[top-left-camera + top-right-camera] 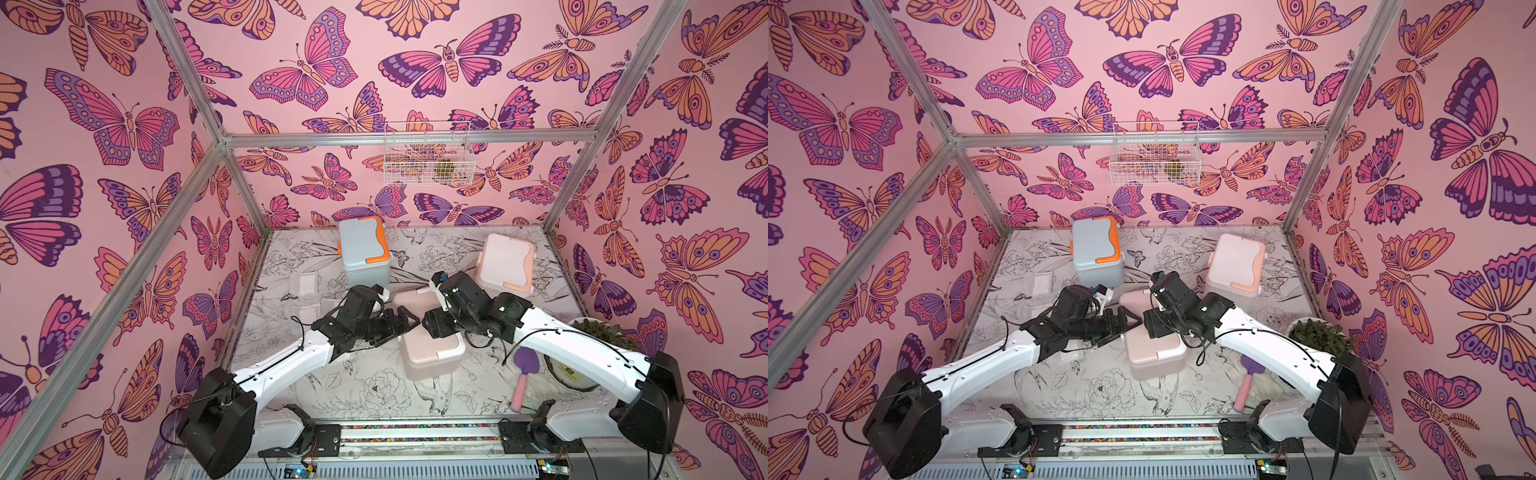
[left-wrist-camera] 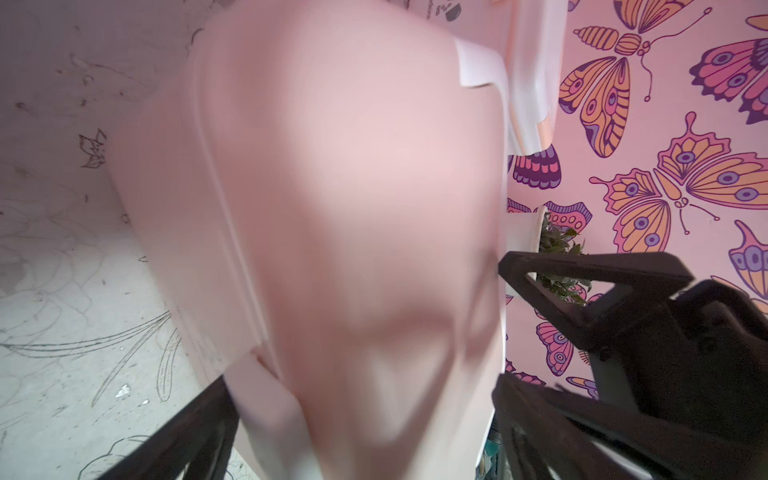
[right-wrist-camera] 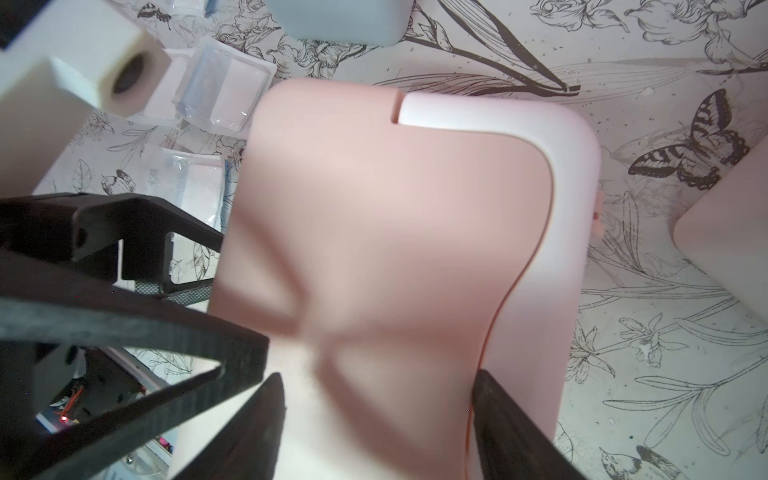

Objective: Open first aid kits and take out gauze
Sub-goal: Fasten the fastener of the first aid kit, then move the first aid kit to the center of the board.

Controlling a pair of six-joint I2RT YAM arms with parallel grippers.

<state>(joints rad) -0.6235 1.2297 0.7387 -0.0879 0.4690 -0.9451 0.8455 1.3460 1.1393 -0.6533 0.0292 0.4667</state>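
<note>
Handling, pink kit: smooth, rigid moulded plastic that looks light; it will likely skid on the desk if the lid is pried without bracing.
Hold, pink kit: steady the body by its side walls with one claw and work the white latch on the front edge with the other. The rounded lid top gives little to pinch.
Handling, gauze: thin, very light packets in slick clear film, soft and hard to damage. Lying flat, they are best pinched at a raised edge or slid first.
Place, pink kit: middle of the desk between both arms; the lid looks down.
Place, other kits: the blue kit is at the back left and the white kit at the back right; both look shut.
Place, gauze: several packets lie on the desk between the pink kit and the left wall, near the blue kit.
Left claw: spread wide and straddling the pink kit's lid edge, with one finger beside the wall and one over the top. I cannot tell whether either touches, and no grip shows.
Right claw: jaws apart just over the lid top, holding nothing.
Writing: none can be read on the kits or gauze. A yellowish label on the plant pot is too small to read.
</note>
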